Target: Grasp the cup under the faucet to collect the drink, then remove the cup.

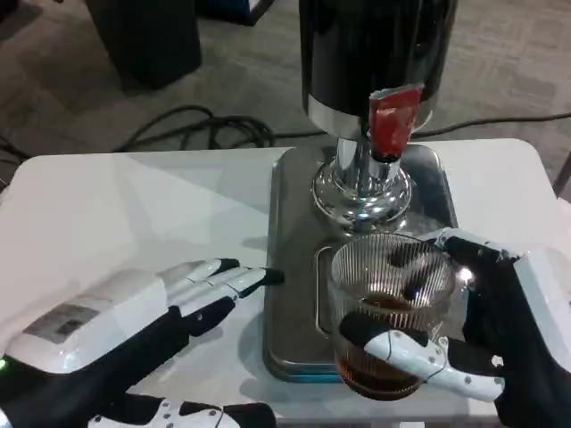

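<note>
Spillage is risked if the ribbed glass cup (385, 312), gripped by the right hand (486, 334), is tilted on removal, while the left hand (143, 312) lies released.

No text, brand, number or sign can be read anywhere. The left hand (134, 312) has a grey patch on its white back that looks like a label, but any print on it is too small and blurred to make out. The red tap handle (393, 120) on the drink dispenser (375, 53) carries no legible marking.
</note>
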You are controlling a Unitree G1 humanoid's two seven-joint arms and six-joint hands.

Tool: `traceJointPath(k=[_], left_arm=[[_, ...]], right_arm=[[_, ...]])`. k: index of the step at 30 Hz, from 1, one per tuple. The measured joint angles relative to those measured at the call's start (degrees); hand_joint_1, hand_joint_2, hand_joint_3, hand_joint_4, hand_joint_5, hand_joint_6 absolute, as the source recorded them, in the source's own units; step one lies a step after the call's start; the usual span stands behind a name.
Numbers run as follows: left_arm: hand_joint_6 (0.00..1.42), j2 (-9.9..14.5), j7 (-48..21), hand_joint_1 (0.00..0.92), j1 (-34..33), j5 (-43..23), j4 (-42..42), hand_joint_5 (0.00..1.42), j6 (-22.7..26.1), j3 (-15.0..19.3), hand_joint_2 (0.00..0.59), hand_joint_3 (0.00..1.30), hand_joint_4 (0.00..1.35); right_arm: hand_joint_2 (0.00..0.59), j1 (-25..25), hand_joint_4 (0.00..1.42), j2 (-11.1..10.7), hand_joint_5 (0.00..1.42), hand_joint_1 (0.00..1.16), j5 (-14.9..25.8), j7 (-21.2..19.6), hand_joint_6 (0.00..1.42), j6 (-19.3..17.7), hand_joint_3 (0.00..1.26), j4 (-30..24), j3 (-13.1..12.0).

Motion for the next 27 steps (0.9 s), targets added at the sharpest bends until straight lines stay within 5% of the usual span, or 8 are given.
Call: traceJointPath(k=[27], left_arm=[[0.0,-0.5,0.0,0.0,1.3,2.0,-0.3,0.0,0.8,0.0,0.107,0.07,0.0]], right_arm=[[0.097,-2.2,1.08,0.0,1.31,0.79,-0.1,0.0,1.42,0.0,0.85,1.8,0.1]])
